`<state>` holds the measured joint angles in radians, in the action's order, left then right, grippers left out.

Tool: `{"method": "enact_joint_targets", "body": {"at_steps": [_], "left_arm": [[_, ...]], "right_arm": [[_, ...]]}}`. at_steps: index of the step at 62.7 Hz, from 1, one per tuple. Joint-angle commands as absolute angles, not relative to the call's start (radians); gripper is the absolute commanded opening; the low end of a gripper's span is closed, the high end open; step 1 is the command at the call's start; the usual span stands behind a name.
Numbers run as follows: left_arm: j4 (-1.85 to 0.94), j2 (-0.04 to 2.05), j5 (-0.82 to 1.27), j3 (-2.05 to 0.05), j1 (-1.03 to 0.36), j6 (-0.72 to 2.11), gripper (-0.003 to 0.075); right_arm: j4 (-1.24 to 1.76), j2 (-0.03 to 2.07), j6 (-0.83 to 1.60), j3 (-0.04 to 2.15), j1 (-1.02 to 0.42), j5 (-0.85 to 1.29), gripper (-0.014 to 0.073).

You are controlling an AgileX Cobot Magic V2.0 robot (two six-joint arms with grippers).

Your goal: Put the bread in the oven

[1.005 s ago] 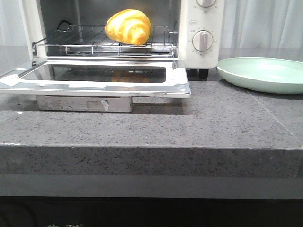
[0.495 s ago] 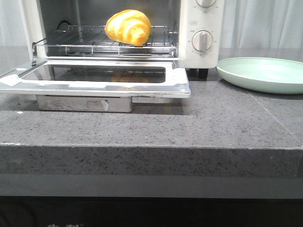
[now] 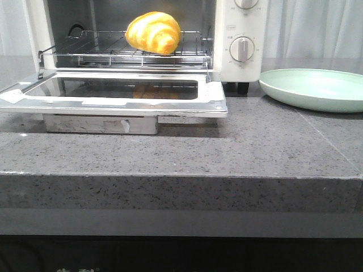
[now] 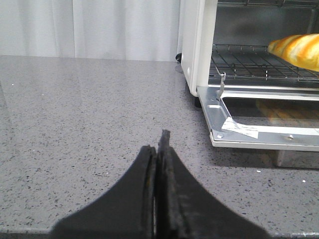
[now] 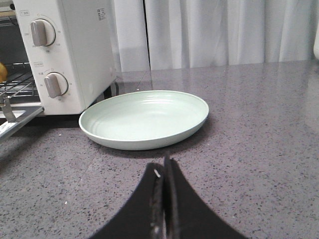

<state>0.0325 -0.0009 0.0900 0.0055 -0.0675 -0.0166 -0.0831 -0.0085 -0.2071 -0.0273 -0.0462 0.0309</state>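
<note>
Bread [image 3: 153,32] sits on the rack of the open oven [image 3: 238,34], unmoved since a second ago, plate [image 3: 315,88] bare at 3 o'clock, left end effector [image 4: 158,149] and right end effector [image 5: 163,172] both pressed closed, holding nothing.

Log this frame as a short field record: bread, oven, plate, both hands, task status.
bread: on the wire rack inside the oven
oven: door folded down, open
plate: pale green, empty, on the counter beside the oven
left hand: shut, holding nothing, low over the counter, apart from the oven
right hand: shut, holding nothing, near the plate
task status: bread is in; door not shut
</note>
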Motion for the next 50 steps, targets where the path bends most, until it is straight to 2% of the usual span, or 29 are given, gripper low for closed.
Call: {"method": "enact_joint_targets", "body": {"at_steps": [1,10,23,50], "left_arm": [[0.030,-0.032,0.016,0.034,-0.075,-0.017,-0.0018],[0.030,-0.032,0.016,0.034,-0.075,-0.017,-0.0018],[0.030,-0.032,0.016,0.034,-0.075,-0.017,-0.0018],[0.030,-0.032,0.016,0.034,-0.075,-0.017,-0.0018]], "right_arm": [[-0.091,-0.030,-0.199,-0.026,-0.040,-0.065,-0.0070],[-0.073,-0.032,-0.190,-0.026,-0.040,-0.060,-0.0070],[0.067,-0.032,-0.015,-0.026,-0.040,-0.050,-0.0070],[0.054,-0.032,-0.009,-0.026,-0.017,-0.056,-0.0070]]}}
